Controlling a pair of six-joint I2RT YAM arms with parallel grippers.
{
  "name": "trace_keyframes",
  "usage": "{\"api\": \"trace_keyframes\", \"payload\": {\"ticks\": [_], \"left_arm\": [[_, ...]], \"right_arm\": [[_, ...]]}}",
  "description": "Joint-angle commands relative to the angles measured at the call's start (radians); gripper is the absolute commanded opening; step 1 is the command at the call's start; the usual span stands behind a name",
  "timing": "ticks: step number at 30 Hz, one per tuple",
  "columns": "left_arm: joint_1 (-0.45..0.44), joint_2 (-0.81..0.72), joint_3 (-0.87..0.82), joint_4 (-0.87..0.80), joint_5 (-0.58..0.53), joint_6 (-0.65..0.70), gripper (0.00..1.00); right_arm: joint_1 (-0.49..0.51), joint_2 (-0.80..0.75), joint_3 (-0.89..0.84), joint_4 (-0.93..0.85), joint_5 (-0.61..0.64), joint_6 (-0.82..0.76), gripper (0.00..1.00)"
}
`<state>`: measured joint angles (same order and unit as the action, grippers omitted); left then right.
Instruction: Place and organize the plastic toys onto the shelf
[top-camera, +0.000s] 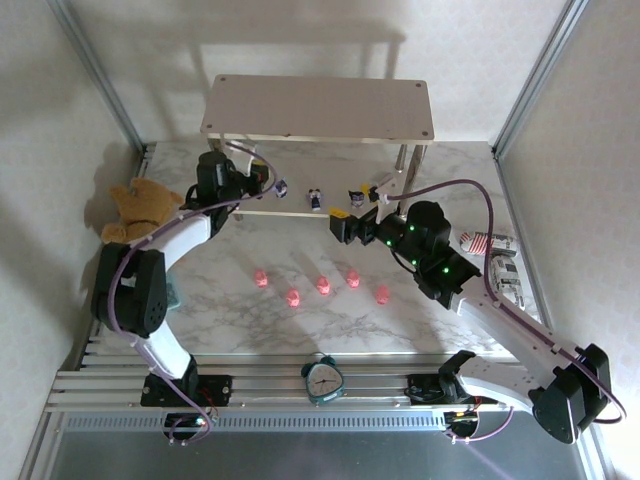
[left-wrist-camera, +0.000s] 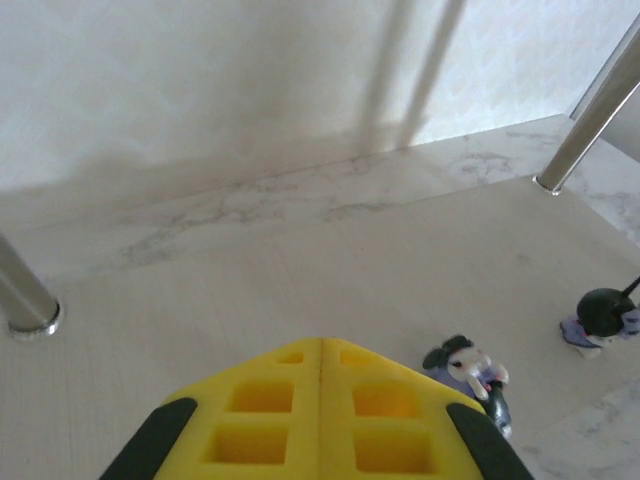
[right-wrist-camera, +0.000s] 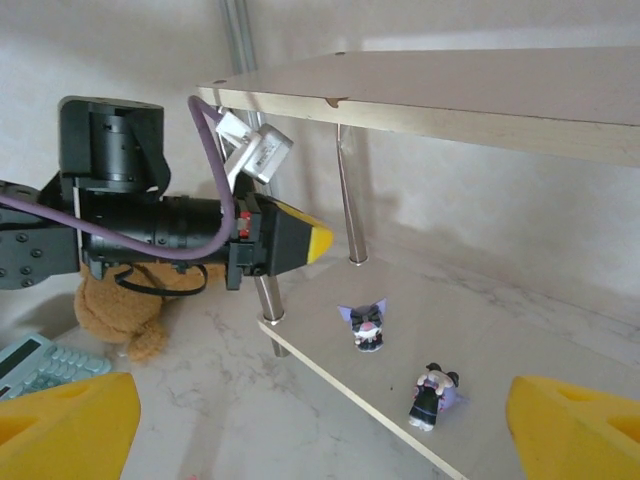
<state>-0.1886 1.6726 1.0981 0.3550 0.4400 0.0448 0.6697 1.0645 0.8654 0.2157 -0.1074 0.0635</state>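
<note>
Left gripper (left-wrist-camera: 320, 400) clenched, empty, over lower board of shelf (left-wrist-camera: 250, 300); purple figurine (right-wrist-camera: 366, 325) just right of its tip lies on its side, long axis horizontal; right gripper (right-wrist-camera: 318, 420) released

Bright, even overhead light, soft shadows, sharp focus

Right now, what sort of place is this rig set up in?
Probably a staged robot test cell, not a home: plain white wall panels on metal corner posts, an aluminium mounting rail at the near edge, and a marble-look table holding a small shelf and pink toys.
</note>
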Motion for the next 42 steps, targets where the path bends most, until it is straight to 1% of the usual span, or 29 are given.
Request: {"api": "trace_keyframes", "payload": {"ticks": [1,3,5,8,10,13,17,22,26,29,37,42], "left_arm": [[-0.012,-0.06,-0.049,-0.062,-0.067,-0.132,0.0],[-0.018,-0.083,-0.081,-0.069,-0.097,-0.205,0.0],[-0.031,-0.109,-0.122,-0.065,-0.144,-0.269,0.0],[-0.064,-0.142,-0.193,-0.037,-0.223,-0.361,0.0],[-0.086,-0.158,-0.241,-0.016,-0.263,-0.413,0.0],[-0.098,-0.155,-0.278,0.064,-0.267,-0.47,0.0],[-0.1,-0.119,-0.26,0.084,-0.26,-0.505,0.0],[-0.098,-0.067,-0.225,0.107,-0.266,-0.519,0.0],[-0.095,-0.003,-0.182,0.135,-0.214,-0.555,0.0],[-0.094,0.034,-0.155,0.147,-0.208,-0.576,0.0],[-0.087,0.101,-0.079,0.105,-0.217,-0.592,0.0],[-0.083,0.116,-0.058,0.071,-0.229,-0.585,0.0]], "right_arm": [[-0.007,-0.016,0.038,-0.037,0.012,0.013,0.94],[-0.007,-0.001,0.063,-0.076,0.02,0.021,0.92],[-0.006,0.019,0.095,-0.124,0.025,0.025,0.88],[-0.007,0.048,0.143,-0.184,0.028,0.03,0.75],[-0.007,0.063,0.169,-0.215,0.043,0.036,0.62],[-0.007,0.087,0.189,-0.237,0.061,0.054,0.53],[-0.006,0.107,0.202,-0.254,0.07,0.078,0.52],[-0.007,0.086,0.178,-0.25,0.091,0.076,0.53],[-0.007,0.079,0.17,-0.253,0.105,0.066,0.53],[-0.007,0.08,0.17,-0.25,0.106,0.059,0.53],[-0.023,0.104,0.192,-0.251,0.092,0.047,0.54],[-0.038,0.102,0.184,-0.237,0.085,0.055,0.55]]}}
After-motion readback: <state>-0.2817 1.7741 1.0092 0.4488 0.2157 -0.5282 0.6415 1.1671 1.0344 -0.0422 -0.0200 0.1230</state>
